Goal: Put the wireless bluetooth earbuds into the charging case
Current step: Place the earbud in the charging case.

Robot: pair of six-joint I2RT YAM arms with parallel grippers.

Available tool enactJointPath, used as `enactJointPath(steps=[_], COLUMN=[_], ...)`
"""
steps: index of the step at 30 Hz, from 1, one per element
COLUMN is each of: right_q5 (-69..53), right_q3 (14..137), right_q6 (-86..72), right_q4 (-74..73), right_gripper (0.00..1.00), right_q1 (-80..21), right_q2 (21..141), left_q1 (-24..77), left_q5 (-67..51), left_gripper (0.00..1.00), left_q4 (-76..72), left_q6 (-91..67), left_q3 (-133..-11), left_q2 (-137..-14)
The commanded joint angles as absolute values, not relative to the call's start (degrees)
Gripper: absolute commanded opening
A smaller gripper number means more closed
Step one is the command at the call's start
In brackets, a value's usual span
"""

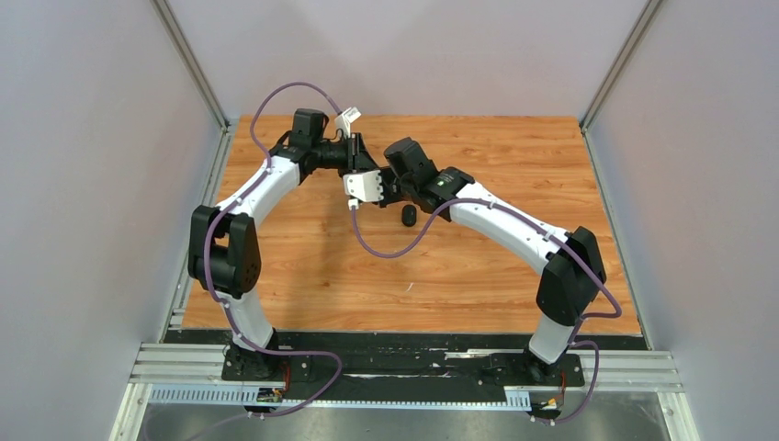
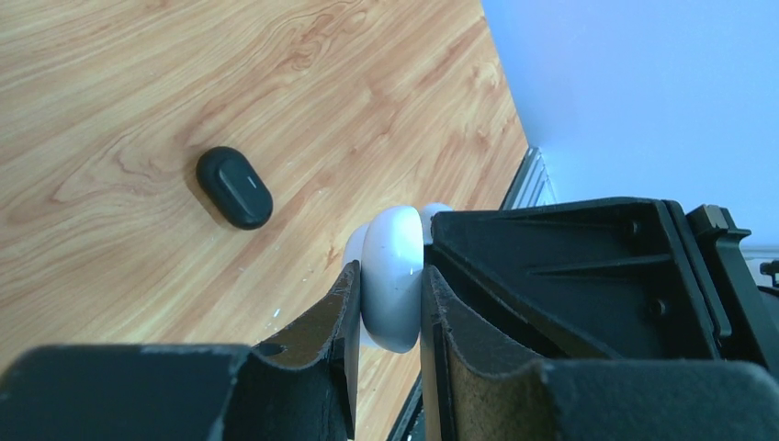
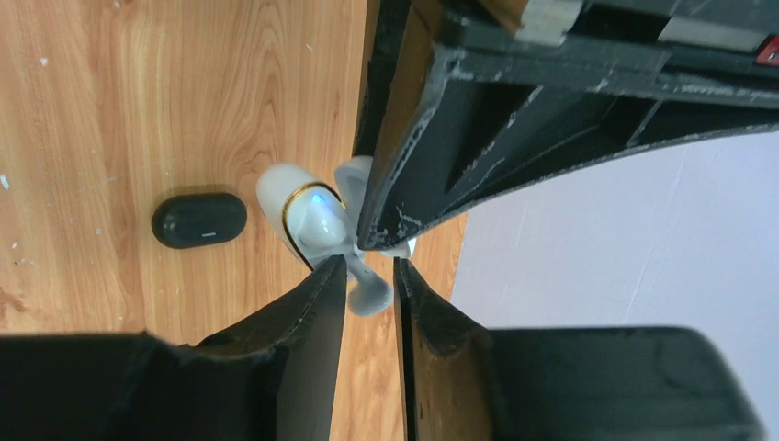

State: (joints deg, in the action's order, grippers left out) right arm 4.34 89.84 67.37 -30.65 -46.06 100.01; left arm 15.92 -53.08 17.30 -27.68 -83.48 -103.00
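Note:
My left gripper [image 1: 363, 173] [image 2: 390, 276] is shut on a white charging case [image 1: 364, 186] [image 2: 393, 248] and holds it above the table. In the right wrist view the case [image 3: 308, 216] is open, with a gold rim and a blue light inside. My right gripper [image 1: 390, 190] [image 3: 370, 266] meets it from the right. Its narrow jaws hold the stem of a white earbud [image 3: 367, 296] whose head is at the case opening. A closed black case [image 1: 409, 215] [image 2: 234, 186] [image 3: 199, 219] lies on the wood below. No other earbuds are in view.
The wooden tabletop [image 1: 459, 276] is bounded by grey walls and metal rails at the back and sides. The left gripper's body [image 3: 514, 110] fills the top of the right wrist view. A purple cable [image 1: 377, 248] hangs between the arms.

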Motion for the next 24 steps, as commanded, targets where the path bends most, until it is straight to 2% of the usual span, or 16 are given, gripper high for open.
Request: enactJointPath(steps=[1, 14, 24], right_q5=[1.78, 0.95, -5.32], right_q3=[94.09, 98.76, 103.09], right_q6=[63.39, 59.54, 54.68], right_q4=[-31.57, -38.65, -44.68], right_gripper=[0.29, 0.31, 0.38], right_q1=[-46.32, -46.11, -45.01], right_q2=[100.82, 102.4, 101.54], left_q1=[15.59, 15.64, 15.66], left_q5=[-54.56, -54.1, -54.42], left_gripper=[0.0, 0.0, 0.0], left_q4=[15.02, 15.13, 15.03], left_q6=[-28.36, -27.87, -27.6], left_q3=[-86.76, -86.57, -86.35], left_q2=[-103.06, -103.07, -103.36])
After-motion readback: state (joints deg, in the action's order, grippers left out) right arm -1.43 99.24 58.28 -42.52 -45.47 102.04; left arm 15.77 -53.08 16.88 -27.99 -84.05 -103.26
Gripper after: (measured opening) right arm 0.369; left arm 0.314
